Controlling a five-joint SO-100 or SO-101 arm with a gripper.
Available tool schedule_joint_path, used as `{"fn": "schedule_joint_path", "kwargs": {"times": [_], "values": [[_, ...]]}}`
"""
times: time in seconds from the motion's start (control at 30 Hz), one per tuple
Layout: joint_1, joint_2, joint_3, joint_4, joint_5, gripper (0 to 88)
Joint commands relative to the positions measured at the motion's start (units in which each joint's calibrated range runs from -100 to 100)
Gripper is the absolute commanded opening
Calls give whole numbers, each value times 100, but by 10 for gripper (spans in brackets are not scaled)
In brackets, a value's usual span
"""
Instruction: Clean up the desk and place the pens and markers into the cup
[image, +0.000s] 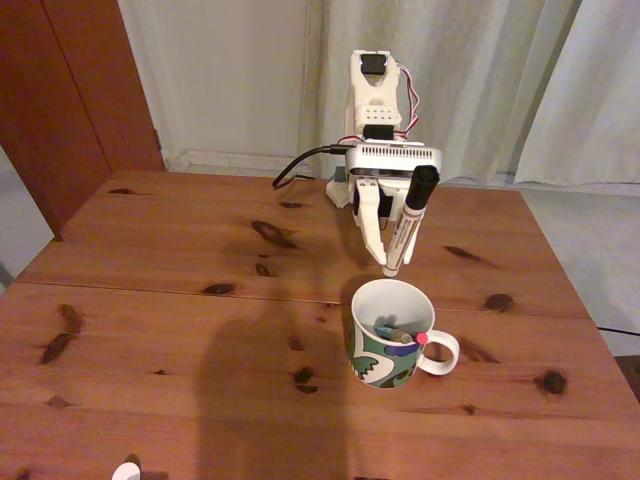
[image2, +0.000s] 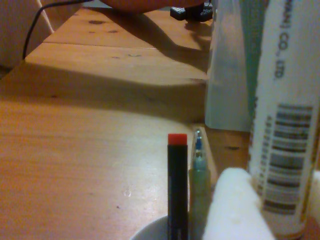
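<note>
Hand (image: 388, 258): grasping the white marker (image: 408, 222), tip just above the cup.
Cup (image: 384, 355): holds black pen (image2: 177, 187) and teal pen (image2: 199, 180).

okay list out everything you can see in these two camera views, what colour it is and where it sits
desk: one, reddish-brown knotty wood, under everything.
cup: one, white with a green, blue and black pattern, handle to the right in the fixed view, right of centre on the desk.
black pen: one, black with a red end, standing in the cup.
teal-green pen: one, in the cup beside the black pen.
white marker: one, white with a black cap on top, held tilted just above the cup.
curtain: pale, behind the desk.
cable: one, black, at the arm's base.
gripper: one, white, shut on the marker.
</note>
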Motion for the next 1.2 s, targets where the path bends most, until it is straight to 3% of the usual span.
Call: {"fn": "schedule_joint_path", "kwargs": {"times": [0.0, 0.27, 0.5, 0.67, 1.0, 1.17], "values": [[-28, -43, -68, -141, 11, 8], [12, -76, -68, -141, 11, 9], [20, -76, -68, -141, 79, 105], [20, -59, -68, -141, 105, 112], [28, -35, -68, -141, 105, 103], [36, -101, 113, -158, 111, 6]]}}
